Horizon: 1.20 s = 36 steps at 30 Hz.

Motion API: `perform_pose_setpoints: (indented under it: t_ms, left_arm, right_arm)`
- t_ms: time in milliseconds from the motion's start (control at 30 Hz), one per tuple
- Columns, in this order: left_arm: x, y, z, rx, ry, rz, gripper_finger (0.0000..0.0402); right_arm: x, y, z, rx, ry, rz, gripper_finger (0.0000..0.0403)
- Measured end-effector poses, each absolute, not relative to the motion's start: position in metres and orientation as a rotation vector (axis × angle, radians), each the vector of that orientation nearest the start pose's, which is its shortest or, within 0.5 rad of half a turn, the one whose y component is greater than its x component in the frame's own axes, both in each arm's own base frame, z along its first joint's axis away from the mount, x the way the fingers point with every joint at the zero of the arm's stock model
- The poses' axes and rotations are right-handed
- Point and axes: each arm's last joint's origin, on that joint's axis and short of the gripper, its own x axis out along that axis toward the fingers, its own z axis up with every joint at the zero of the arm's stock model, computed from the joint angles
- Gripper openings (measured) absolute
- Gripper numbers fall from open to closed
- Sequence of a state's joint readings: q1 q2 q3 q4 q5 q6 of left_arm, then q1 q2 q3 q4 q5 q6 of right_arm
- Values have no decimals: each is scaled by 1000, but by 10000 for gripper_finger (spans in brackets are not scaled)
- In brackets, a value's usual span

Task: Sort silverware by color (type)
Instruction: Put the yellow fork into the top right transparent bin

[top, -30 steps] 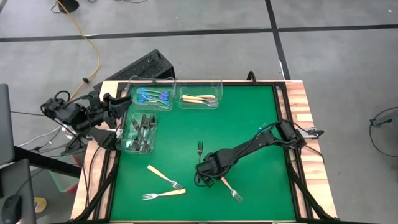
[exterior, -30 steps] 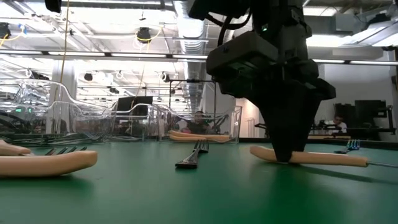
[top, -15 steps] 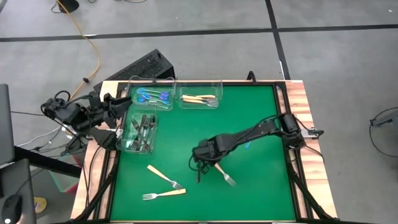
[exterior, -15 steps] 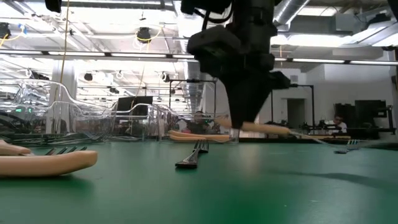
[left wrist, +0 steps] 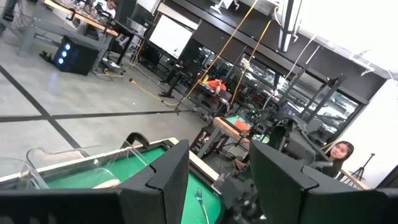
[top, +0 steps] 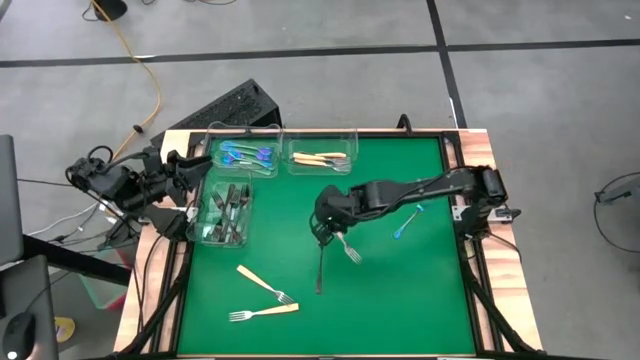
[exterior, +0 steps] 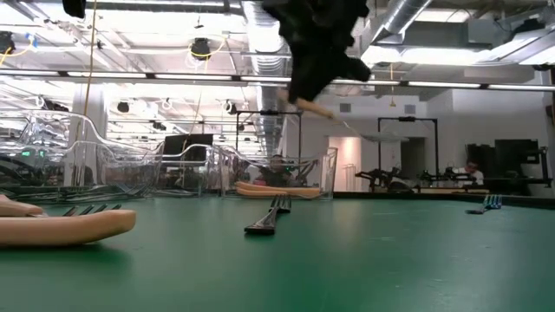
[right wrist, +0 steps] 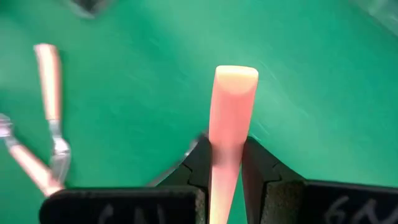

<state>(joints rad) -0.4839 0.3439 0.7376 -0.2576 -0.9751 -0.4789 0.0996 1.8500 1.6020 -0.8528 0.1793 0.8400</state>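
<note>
Both my arms were matte black, built of slim jointed links with loose black cables bunched around them. The right gripper [right wrist: 227, 171] had two dark wedge-shaped fingers [right wrist: 258, 168] on a blocky black base.

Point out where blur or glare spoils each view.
Low view: the right gripper with its tan fork is a dark silhouette against bright ceiling lights. Right wrist view: the green mat behind the fork handle is smeared. High view: evenly lit, sharp.

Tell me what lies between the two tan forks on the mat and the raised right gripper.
In the high view, a dark fork lies between them; otherwise bare green mat.
</note>
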Motion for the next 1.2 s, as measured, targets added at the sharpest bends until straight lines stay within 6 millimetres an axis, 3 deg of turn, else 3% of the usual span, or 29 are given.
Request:
perform_pose_setpoints:
  t_ms: [233, 533, 767, 1000, 1200]
  left_arm:
    - [62, -6, 353, -562, -221, 466, 153]
    - [62, -6, 353, -577, -226, 464, 153]
    - [62, -6, 353, -613, -234, 461, 153]
    - [62, -6, 353, -613, -234, 461, 153]
    - [62, -5, 353, -608, -234, 469, 153]
  right_arm:
    - [392, 18, 299, 545, 785, -412, 58]
    - [409, -8, 319, 475, 550, -314, 58]
    - [413, -45, 330, 396, 422, -323, 58]
    - [408, -95, 339, 284, 354, -393, 58]
    - [393, -131, 387, 139, 320, -433, 58]
